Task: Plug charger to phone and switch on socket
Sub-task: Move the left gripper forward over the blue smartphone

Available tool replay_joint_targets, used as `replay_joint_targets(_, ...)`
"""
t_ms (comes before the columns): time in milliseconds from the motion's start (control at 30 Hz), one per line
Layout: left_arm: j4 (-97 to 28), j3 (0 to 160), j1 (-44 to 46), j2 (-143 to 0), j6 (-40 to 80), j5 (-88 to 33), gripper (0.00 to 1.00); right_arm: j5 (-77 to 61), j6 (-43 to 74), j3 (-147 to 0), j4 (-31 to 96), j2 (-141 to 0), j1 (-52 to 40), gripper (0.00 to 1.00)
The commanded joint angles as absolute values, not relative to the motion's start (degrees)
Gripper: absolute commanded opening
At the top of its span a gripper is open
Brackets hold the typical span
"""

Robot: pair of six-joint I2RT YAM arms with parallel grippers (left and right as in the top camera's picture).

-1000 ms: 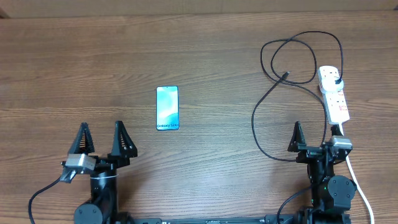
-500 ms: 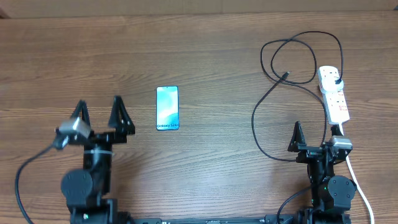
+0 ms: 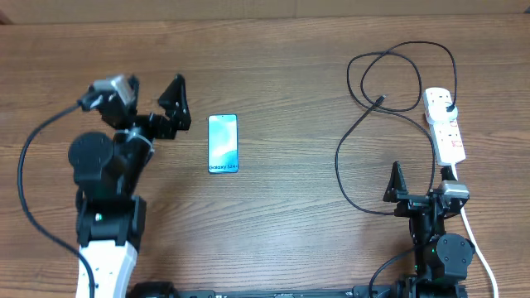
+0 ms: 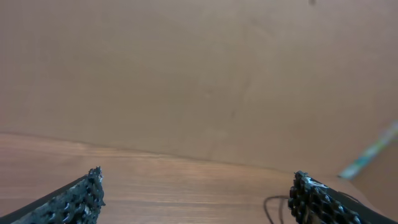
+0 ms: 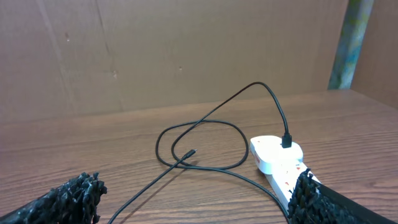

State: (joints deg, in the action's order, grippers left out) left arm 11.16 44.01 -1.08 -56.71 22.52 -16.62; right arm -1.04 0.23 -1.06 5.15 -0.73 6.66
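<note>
Since the phone point(image 3: 223, 143) is where everything has to end up, start there: it lies flat, screen up, near the middle of the desk point(image 3: 290, 240). Its long axis runs 12 to 6, with the Galaxy end at 6.

Well apart from it, out at 3 o'clock, the charger point(image 3: 338, 165) is looped loosely. Its little plug tip point(image 3: 379, 101) lies free on the wood, and the adapter point(image 3: 448, 103) sits in the 12 o'clock end of the socket point(image 3: 445, 128).

Near the phone, at its 10 o'clock, the left hand point(image 3: 155, 93) hangs with fingers spread, holding nothing. At 6 o'clock of the socket, the right hand point(image 3: 421, 178) is also spread and empty.

My guess: the right one is nearer the plug tip, which lies around 11 o'clock from it. So it fetches while the left one steadies the phone.
</note>
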Motion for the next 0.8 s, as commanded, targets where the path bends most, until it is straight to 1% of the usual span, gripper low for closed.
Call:
replay_joint_targets(0, 12.3, 46.5, -0.7, -59.0, 22.1, -25.8, 1.0, -0.5, 0.1, -0.4, 4.8, -0.2, 6.5, 1.0)
replay_joint_targets(200, 8.8, 46.5, -0.7, -61.5, 22.1, -39.8, 1.0, -0.5, 0.1, -0.4, 4.7, -0.2, 6.5, 1.0)
replay_joint_targets(367, 8.4, 46.5, -0.7, -62.5, 23.6, -46.7, 1.0, -0.5, 0.1, -0.4, 4.8, -0.2, 6.5, 1.0)
replay_joint_targets(500, 7.6, 46.5, -0.7, -62.6, 19.6, -46.2, 1.0, -0.5, 0.1, -0.4, 4.7, -0.2, 6.5, 1.0)
replay_joint_targets(567, 6.9, 46.5, -0.6, -62.6, 19.5, -44.0, 1.0, -0.5, 0.1, -0.4, 4.8, -0.2, 6.5, 1.0)
replay_joint_targets(700, 2.6, 47.0, 0.5, -62.6, 20.1, -36.3, 1.0, -0.5, 0.1, -0.4, 4.8, -0.2, 6.5, 1.0)
replay_joint_targets(767, -2.4, 48.3, 2.8, -62.6, 20.1, -29.6, 1.0, -0.5, 0.1, -0.4, 4.7, -0.2, 6.5, 1.0)
